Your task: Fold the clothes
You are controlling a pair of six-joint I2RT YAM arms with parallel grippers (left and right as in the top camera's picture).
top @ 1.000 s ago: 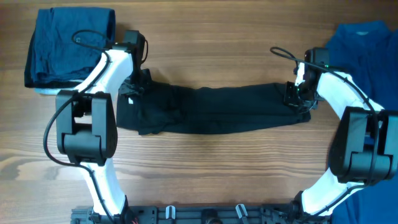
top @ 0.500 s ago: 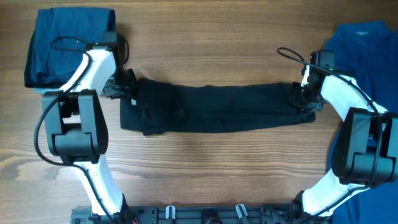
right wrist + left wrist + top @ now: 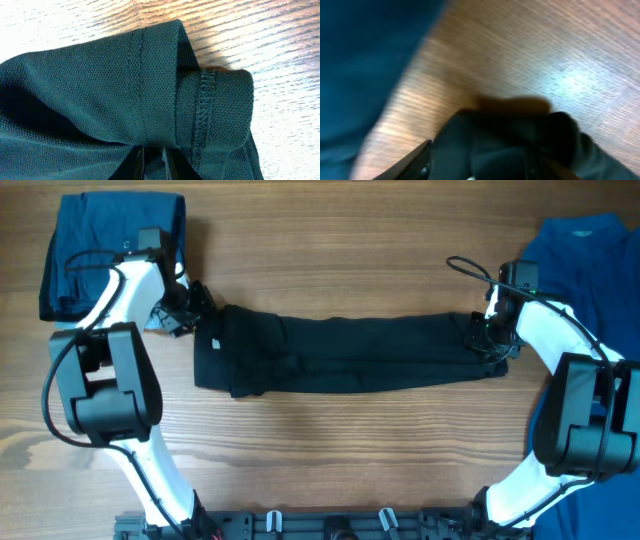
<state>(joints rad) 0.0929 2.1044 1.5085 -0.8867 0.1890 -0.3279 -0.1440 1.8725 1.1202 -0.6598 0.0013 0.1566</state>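
Note:
The black polo (image 3: 350, 355) lies folded into a long strip across the middle of the table. My left gripper (image 3: 190, 308) is at its upper left corner, beside the collar end. In the blurred left wrist view the left gripper (image 3: 487, 157) is open, its fingers (image 3: 422, 155) wide apart, with loose black cloth (image 3: 510, 135) lying between them. My right gripper (image 3: 483, 338) sits on the strip's right end. In the right wrist view the right gripper (image 3: 154, 155) is shut, pinching a fold of the polo (image 3: 100, 85) just beside the stitched hem (image 3: 205, 110).
A folded navy garment (image 3: 110, 250) lies at the back left, close behind the left arm, and shows as blue cloth (image 3: 360, 65) in the left wrist view. A bright blue shirt (image 3: 585, 270) covers the right edge of the wooden table (image 3: 330, 250).
The left gripper has opened, letting go of the polo's left end, and moved left and back. The right gripper shifted slightly right, then held still, still pinching the cloth.

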